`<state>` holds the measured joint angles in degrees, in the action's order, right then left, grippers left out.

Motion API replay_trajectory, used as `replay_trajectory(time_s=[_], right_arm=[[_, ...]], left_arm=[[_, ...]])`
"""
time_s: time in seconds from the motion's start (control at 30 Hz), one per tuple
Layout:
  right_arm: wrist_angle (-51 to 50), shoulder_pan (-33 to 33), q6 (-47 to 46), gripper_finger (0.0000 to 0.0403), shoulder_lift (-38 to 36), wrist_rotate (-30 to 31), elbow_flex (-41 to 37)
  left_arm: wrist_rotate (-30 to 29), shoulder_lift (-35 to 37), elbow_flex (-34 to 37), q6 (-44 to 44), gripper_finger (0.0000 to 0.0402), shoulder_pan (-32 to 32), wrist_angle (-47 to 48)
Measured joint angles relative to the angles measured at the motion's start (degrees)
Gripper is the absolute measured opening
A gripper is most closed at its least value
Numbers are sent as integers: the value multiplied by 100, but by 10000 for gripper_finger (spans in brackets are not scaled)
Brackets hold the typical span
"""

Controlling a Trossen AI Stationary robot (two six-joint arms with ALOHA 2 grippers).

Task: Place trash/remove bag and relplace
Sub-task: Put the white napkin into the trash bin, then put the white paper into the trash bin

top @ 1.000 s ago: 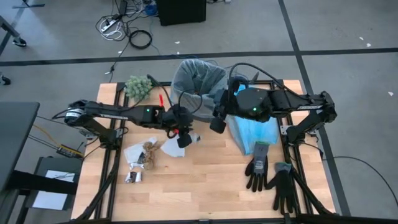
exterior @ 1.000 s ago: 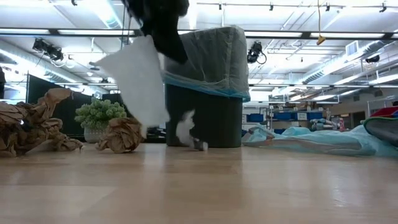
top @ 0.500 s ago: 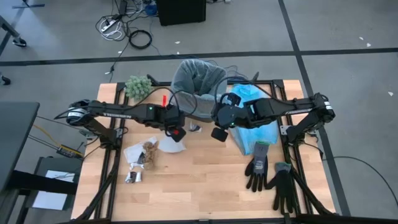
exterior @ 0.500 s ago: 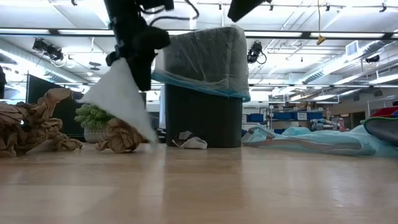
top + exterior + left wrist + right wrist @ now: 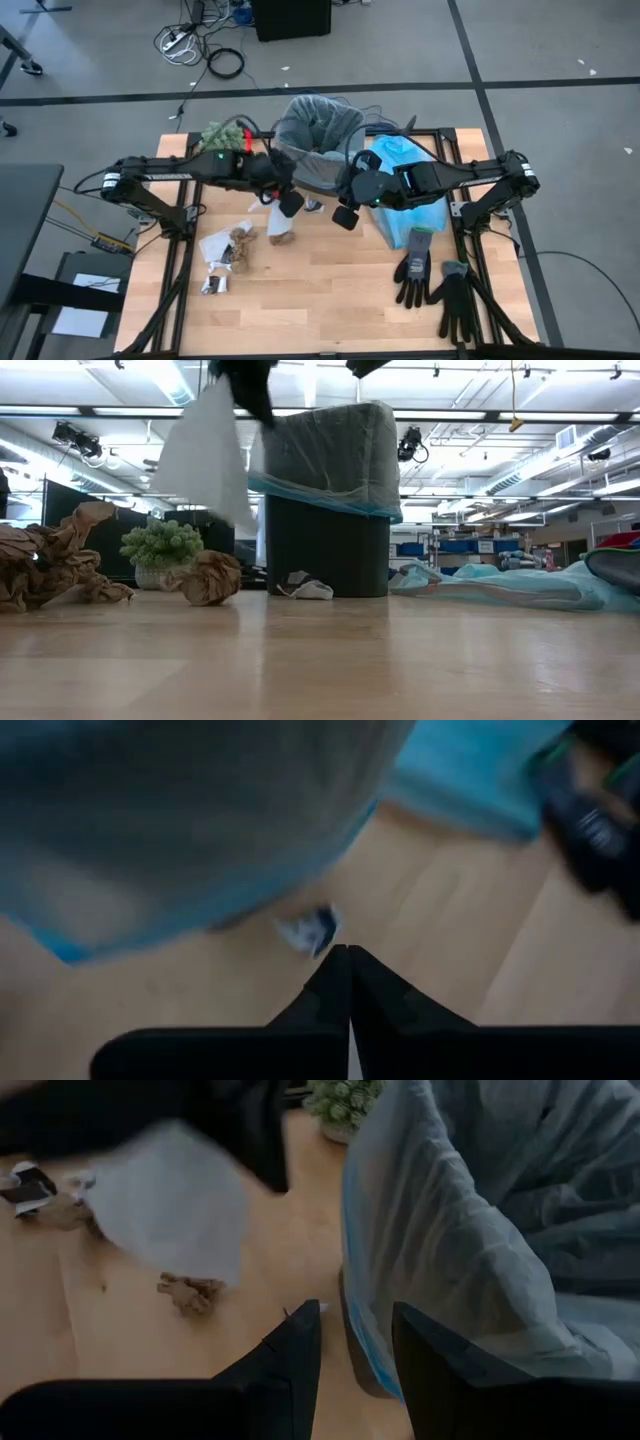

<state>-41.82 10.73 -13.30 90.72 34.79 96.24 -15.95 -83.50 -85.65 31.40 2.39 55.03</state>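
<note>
The left pincer is clamped shut on a white sheet of paper, lifted clear of the bench so the sheet hangs free below it, just beside the bin and its grey bag; the height seems chosen to carry the paper over the rim. The right pincer hovers close by on the other side of the bin, its jaws partly apart and gripping nothing, the bag's folded-over edge just ahead of its fingertips, probably waiting to steady or open the liner. More trash lies on the bench: a brown paper ball beneath the hanging sheet, a small white scrap at the bin's foot, further crumpled pieces well away from the left pincer. A blue plastic bag and black gloves lie beyond the right pincer. No brand, label or writing can be read.
</note>
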Motion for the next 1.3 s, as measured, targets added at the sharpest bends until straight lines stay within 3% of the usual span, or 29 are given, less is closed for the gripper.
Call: replay_trajectory(time_s=[0.27, 0.4, 0.57, 0.87, 1.0, 1.13, 1.3], right_arm=[[24, 104, 304, 112, -2, 8, 7], [53, 102, 303, 112, -2, 68, 7], [260, 166, 282, 112, -4, 103, 9], [354, 432, 18, 112, -4, 350, 9], [346, 534, -112, 112, -4, 469, 11], [301, 602, -219, 112, -4, 479, 11], [207, 642, -464, 112, -7, 746, 13]], left_arm=[[-742, 0, -1672, -1383, 5, 349, -248], [-1450, -2, -1956, -2037, 4, 707, -1471], [-1381, -184, -1958, -2398, 4, 1218, -2997], [-452, -1075, -1954, -2277, 7, 1842, -4117], [366, -1458, -1954, -1993, 15, 2034, -4155], [1000, -1766, -1945, -1746, 55, 2135, -4109], [2103, -1821, -1974, -1313, 144, 2206, -4238]])
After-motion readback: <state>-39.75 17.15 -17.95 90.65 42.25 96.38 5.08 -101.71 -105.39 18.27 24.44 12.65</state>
